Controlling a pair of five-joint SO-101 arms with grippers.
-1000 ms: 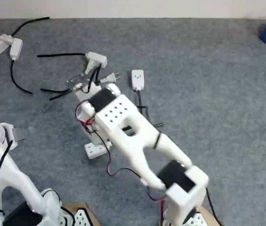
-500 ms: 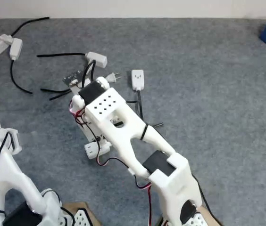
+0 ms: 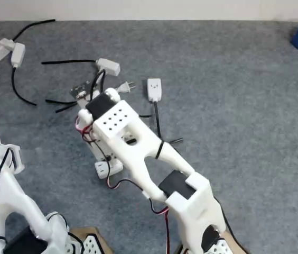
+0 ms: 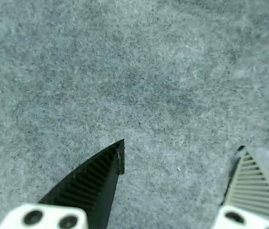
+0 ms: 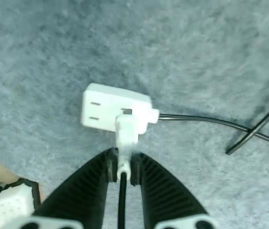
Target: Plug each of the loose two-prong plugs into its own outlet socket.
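- Right gripper [image 5: 122, 158]: clenched on the white plug [image 5: 126, 136]. Its black ribbed fingers [image 5: 94, 183] pinch the narrow neck where the plug's black cord leaves.
- The plug head meets the white outlet block [image 5: 107, 111]. Whether the prongs are fully home cannot be told. In the high view the block lies at about 8 o'clock from the table's centre, beneath the right arm.
- Handling, as judged: the plug is light, rigid moulded plastic with a smooth skin, and likely to slip or twist in the grip. The flat flanks of its body would hold better than the neck.
- The block looks equally light and lies unfastened on the grey carpet [image 4: 125, 57], so a push may slide it. Its own stiff black cord [image 5: 206, 121] may tug it round.
- Left gripper [image 4: 181, 148]: released, jaws wide apart over bare carpet, at roughly 8 o'clock on the table's edge.
- At 11 o'clock a loose two-prong plug [image 3: 123, 87] lies with bare metal prongs towards a single outlet socket [image 3: 154, 89] just beside it.
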